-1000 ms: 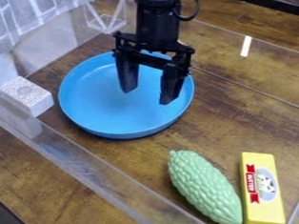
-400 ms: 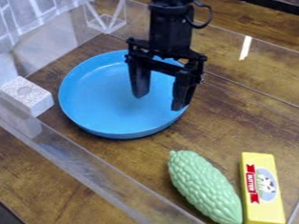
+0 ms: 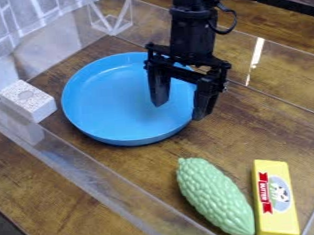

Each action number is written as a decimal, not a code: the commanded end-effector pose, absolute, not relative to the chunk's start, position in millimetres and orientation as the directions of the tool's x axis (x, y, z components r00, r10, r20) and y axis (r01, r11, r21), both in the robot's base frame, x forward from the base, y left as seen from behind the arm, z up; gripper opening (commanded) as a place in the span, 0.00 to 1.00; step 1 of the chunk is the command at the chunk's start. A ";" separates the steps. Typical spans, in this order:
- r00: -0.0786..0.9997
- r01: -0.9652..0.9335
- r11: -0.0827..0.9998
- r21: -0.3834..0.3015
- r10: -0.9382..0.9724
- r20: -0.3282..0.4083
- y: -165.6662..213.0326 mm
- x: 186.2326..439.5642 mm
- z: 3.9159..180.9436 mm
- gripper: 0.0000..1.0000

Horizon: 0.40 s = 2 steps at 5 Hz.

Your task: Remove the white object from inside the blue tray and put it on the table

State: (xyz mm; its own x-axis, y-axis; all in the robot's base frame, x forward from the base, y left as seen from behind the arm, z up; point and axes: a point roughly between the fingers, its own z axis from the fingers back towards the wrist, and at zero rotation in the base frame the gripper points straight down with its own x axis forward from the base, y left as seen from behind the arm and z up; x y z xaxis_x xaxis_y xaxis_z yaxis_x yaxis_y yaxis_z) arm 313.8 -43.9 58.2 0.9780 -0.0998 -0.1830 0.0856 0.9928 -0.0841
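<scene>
- Jaws spread wide and empty, nothing between the two black fingers; they point nearly straight down.
- Jaws hang over the right-hand part of the blue tray. The finger nearer the worktop's right edge sits about over the tray rim, the other over the tray floor. Can't tell whether the tips touch the tray.
- The visible tray floor is bare blue, no white thing on it. A strip behind the fingers is hidden.
- The only white thing in view is the white block. It lies on the worktop outside the tray, just beside the rim on the side toward the worktop's left edge. Touching the rim or a hair apart, can't tell.
- Key relation: the block lies across the whole tray from the jaws, toward the left edge, with the tray's full width between them.
- Block's long axis runs on a slant, from the far-left down toward the near side, roughly following the tray rim there.
- Judgement: if that block is the task's white object, it is already out of the tray and on the worktop, so the task looks done or nearly so. A grab would need the jaws to cross the tray and turn to straddle the block's short side.
- Green bitter gourd and yellow box lie side by side near the front-right corner, well apart from the jaws and the block.
</scene>
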 end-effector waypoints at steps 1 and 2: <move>0.985 0.117 0.989 -0.087 -0.127 -0.117 -54.4 325.4 72.1 1.00; 0.984 0.123 0.989 -0.088 -0.133 -0.117 -59.0 326.4 68.9 1.00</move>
State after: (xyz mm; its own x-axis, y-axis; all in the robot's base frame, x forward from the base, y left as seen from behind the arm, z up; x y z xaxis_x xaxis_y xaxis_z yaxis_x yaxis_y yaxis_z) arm 315.3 -51.8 51.8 0.9761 -0.1116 -0.1866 0.0966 0.9915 -0.0877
